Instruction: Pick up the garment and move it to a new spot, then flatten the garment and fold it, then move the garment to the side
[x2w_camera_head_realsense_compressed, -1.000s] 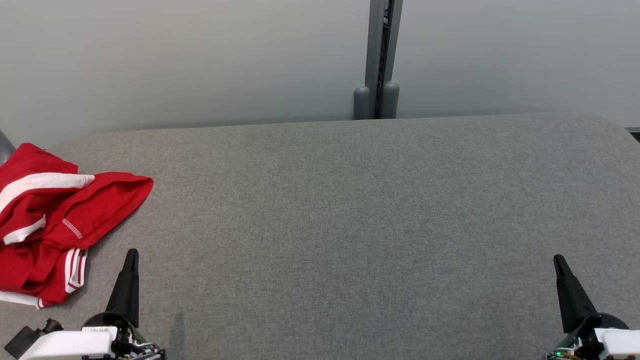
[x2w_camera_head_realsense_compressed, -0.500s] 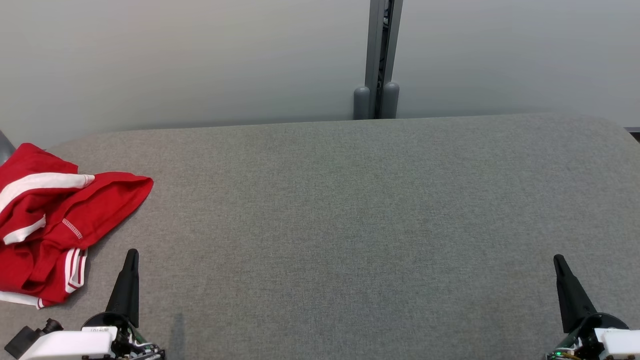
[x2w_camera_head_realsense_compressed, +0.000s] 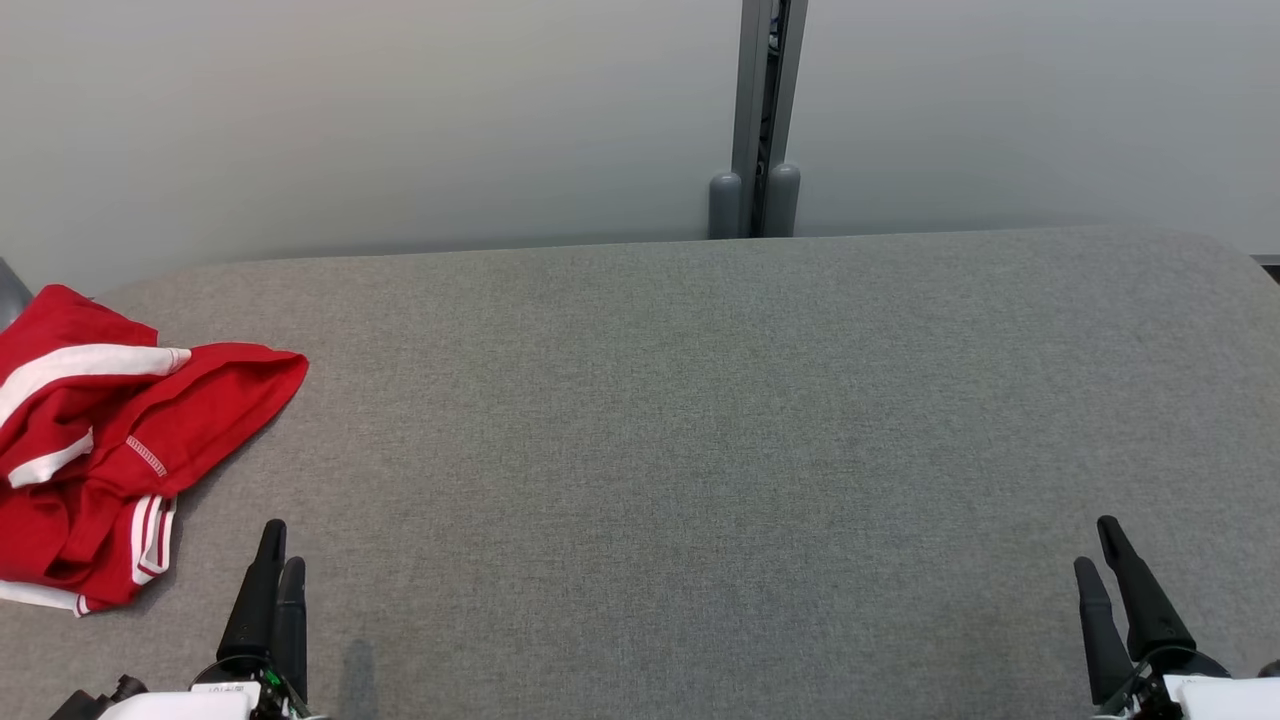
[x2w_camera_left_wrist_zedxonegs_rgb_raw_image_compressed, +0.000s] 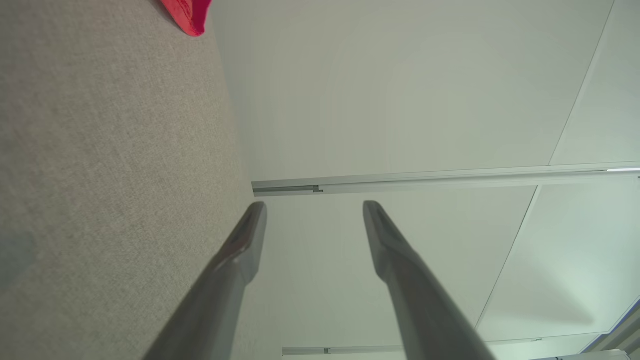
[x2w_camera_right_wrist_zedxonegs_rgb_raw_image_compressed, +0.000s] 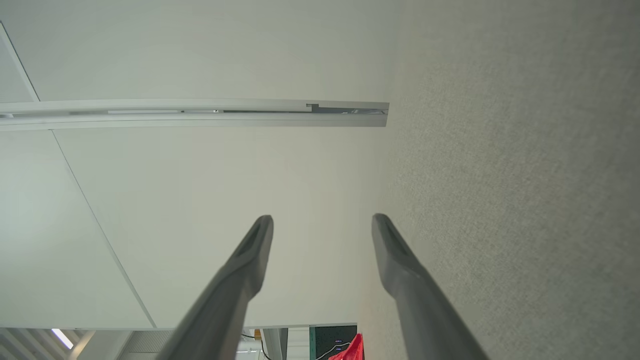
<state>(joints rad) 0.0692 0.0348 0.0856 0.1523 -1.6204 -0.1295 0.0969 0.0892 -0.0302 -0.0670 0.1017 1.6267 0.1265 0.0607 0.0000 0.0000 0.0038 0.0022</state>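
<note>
The garment (x2w_camera_head_realsense_compressed: 95, 440) is red with white stripes and lies crumpled at the far left of the grey fabric-covered table (x2w_camera_head_realsense_compressed: 700, 420). A red corner of the garment (x2w_camera_left_wrist_zedxonegs_rgb_raw_image_compressed: 187, 15) peeks in at the top of the left wrist view, and another bit of the garment (x2w_camera_right_wrist_zedxonegs_rgb_raw_image_compressed: 352, 350) shows at the bottom of the right wrist view. My left gripper (x2w_camera_head_realsense_compressed: 281, 545) is at the lower left, just right of the garment and apart from it, open and empty. My right gripper (x2w_camera_head_realsense_compressed: 1098, 545) is at the lower right, open and empty, far from the garment.
A pale wall (x2w_camera_head_realsense_compressed: 400, 120) rises behind the table, with a grey vertical post (x2w_camera_head_realsense_compressed: 762, 120) at its middle. The table's rounded far right corner (x2w_camera_head_realsense_compressed: 1230, 250) lies near the wall.
Both grippers have opened: each showed one dark finger shape before and now shows two spread fingers. Both have also dropped slightly lower in the head view. The garment has not moved.
</note>
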